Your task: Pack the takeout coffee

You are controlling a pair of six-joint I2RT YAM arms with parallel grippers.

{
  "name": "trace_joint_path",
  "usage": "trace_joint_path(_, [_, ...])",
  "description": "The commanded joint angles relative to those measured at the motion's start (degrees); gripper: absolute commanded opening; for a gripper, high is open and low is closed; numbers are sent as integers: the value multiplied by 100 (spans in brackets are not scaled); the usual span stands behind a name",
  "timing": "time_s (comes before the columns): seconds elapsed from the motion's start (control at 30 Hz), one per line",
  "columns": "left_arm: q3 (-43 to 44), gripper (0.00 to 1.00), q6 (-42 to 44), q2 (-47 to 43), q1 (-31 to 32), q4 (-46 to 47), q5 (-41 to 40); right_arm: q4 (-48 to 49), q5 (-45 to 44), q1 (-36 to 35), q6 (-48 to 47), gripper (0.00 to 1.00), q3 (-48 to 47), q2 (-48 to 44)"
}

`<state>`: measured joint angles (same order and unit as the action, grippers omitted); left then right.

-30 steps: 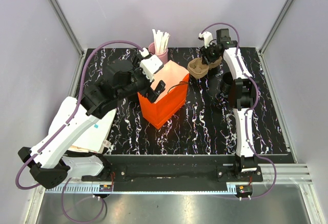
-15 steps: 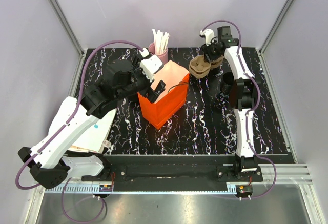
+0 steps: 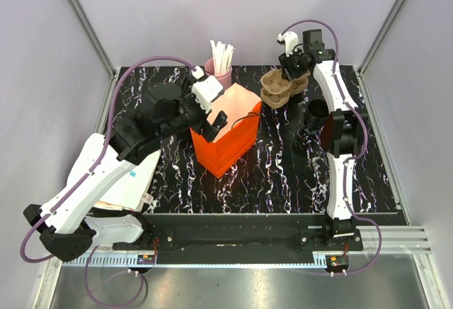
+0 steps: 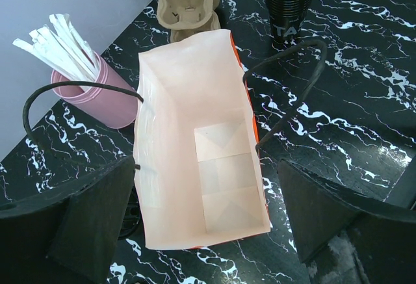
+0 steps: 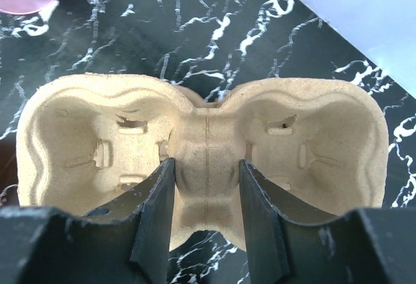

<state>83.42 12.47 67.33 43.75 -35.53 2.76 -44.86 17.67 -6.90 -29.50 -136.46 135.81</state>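
Carrier point(image 5: 203, 131) pinched by right gripper point(image 5: 205, 164); cup stack point(image 4: 290, 4) cropped at top.

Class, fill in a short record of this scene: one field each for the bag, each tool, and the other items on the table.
bag: orange paper bag, upright, mouth open, nothing inside
left tool: open, one finger on either side above the bag mouth
right tool: shut on the middle ridge of the brown cup carrier
beside bag: pink cup holding white sticks
elsewhere: stack of black cups standing on the marbled table
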Motion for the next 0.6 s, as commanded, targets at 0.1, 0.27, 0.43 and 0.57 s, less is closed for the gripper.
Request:
trace_joint_path(0.1, [-36, 99, -25, -194, -24, 178, 22, 486, 96, -251, 75, 43, 690, -511])
trace_joint_path(0.27, [-45, 99, -34, -203, -33, 195, 22, 855, -18, -347, 102, 43, 1174, -608])
trace_joint_path(0.43, [-62, 99, -43, -229, -33, 187, 31, 918, -97, -391, 67, 56, 1315, -626])
trace_joint_path(0.57, [-80, 99, -34, -229, -24, 187, 22, 918, -194, -391, -30, 69, 1421, -696])
